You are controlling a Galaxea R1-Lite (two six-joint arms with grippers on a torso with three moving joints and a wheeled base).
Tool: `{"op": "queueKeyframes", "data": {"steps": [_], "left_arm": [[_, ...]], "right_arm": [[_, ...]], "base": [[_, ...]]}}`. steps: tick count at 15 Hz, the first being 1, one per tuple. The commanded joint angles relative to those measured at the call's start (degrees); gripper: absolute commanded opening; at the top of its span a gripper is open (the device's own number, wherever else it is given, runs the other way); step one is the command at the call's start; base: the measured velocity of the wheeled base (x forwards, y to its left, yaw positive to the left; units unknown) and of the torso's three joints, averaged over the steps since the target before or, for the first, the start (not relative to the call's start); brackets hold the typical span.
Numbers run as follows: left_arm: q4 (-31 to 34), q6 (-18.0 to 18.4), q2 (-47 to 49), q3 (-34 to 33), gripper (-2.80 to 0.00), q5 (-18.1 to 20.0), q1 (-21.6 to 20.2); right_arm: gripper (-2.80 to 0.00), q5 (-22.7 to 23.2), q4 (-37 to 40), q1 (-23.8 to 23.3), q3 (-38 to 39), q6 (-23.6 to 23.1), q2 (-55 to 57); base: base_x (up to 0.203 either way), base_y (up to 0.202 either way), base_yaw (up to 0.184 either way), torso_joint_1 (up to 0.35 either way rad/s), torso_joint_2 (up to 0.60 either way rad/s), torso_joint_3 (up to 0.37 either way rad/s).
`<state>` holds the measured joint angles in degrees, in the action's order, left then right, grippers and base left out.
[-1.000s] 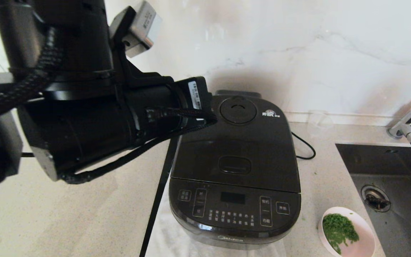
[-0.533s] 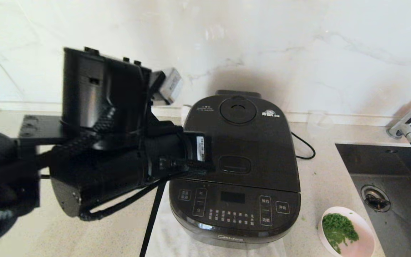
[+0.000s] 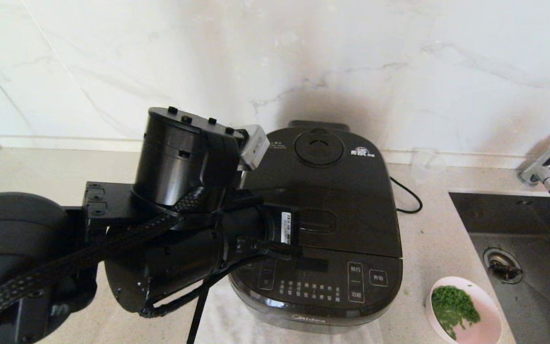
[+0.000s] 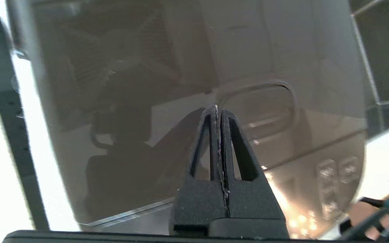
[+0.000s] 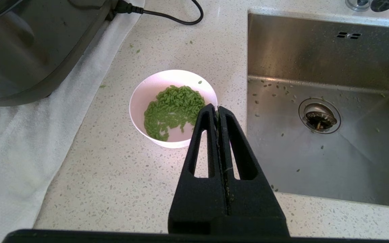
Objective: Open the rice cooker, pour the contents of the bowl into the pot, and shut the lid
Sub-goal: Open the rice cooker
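Note:
The black rice cooker stands on the counter with its lid down, so the pot is hidden. My left gripper is shut and empty. Its tips sit just above the lid at the edge of the rectangular latch button. In the head view the left wrist covers the lid's left side and part of the front panel. The pink bowl holds the green bits at the front right. My right gripper is shut and empty, hovering short of the bowl and well above its rim.
A steel sink with a faucet lies right of the bowl. A clear cup stands at the wall, and a power cord loops out at the cooker's right side. A white towel lies under the cooker. Loose green bits dot the counter and sink.
My left arm has come down and swung right over the lid, bringing its shut gripper to the latch button. The lid, the bowl and the greens have not moved.

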<state>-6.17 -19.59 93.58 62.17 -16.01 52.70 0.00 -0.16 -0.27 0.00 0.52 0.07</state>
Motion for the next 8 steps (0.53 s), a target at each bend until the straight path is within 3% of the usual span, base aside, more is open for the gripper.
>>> {"op": "queueKeyframes", "data": {"steps": [1, 8], "left_arm": [[-0.1, -0.6, 0.4, 0.3, -2.80, 0.0, 1.3], [-2.5, -1.0, 4.2, 0.2, -2.80, -0.2, 2.3]], "right_arm": [[-2.80, 0.0, 0.0, 0.0, 0.0, 0.0, 0.0], [-2.80, 0.0, 0.0, 0.0, 0.0, 0.0, 0.0]], "base": [[0.000, 0.000, 0.000, 0.000, 0.00, 0.000], [0.000, 0.000, 0.000, 0.000, 0.00, 0.000]]}}
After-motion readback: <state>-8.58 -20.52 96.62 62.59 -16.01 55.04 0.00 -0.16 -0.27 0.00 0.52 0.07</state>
